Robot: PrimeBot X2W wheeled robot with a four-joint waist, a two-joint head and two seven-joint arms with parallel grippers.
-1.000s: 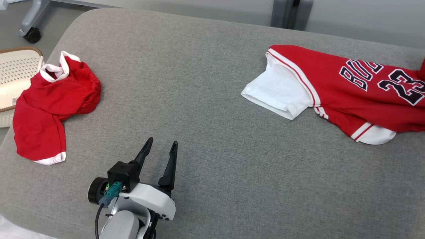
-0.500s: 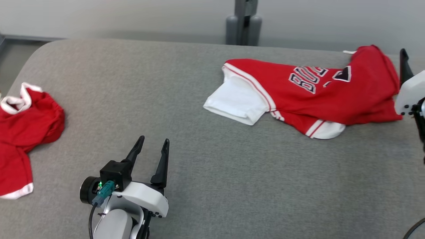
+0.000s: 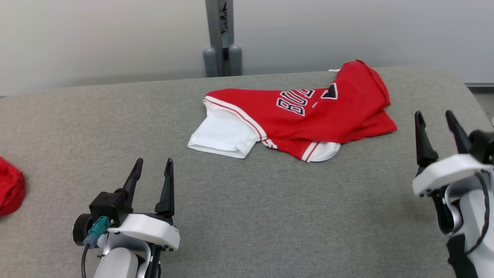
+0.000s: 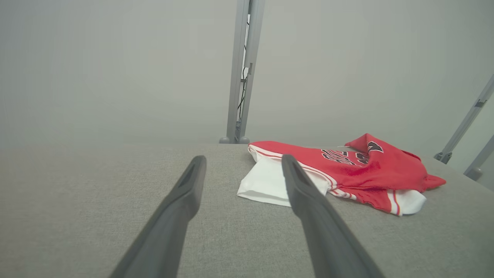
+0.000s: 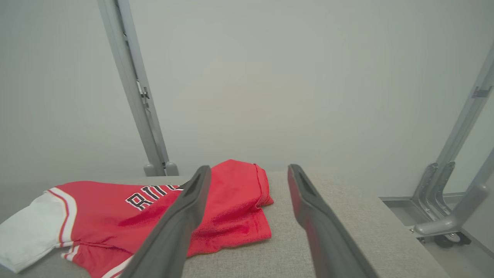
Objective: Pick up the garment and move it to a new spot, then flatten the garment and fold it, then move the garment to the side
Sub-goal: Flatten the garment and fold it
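Jersey (image 3: 328, 119) lettering partly hidden by a fold

We see a red jersey (image 3: 328, 121) with white trim and dark lettering, lying rumpled toward the far side of the grey cloth surface (image 3: 247, 216). Its right end is folded back over the chest, hiding part of the print. A white sleeve (image 3: 222, 135) lies flat at its left end.

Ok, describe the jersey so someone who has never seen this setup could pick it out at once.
Start at the wide grey fabric surface and look to its far side, just in front of the grey metal post. There lies a rumpled red jersey. Unlike the red cloth at the surface's left edge, it shows a white sleeve, striped trim and dark lettering.
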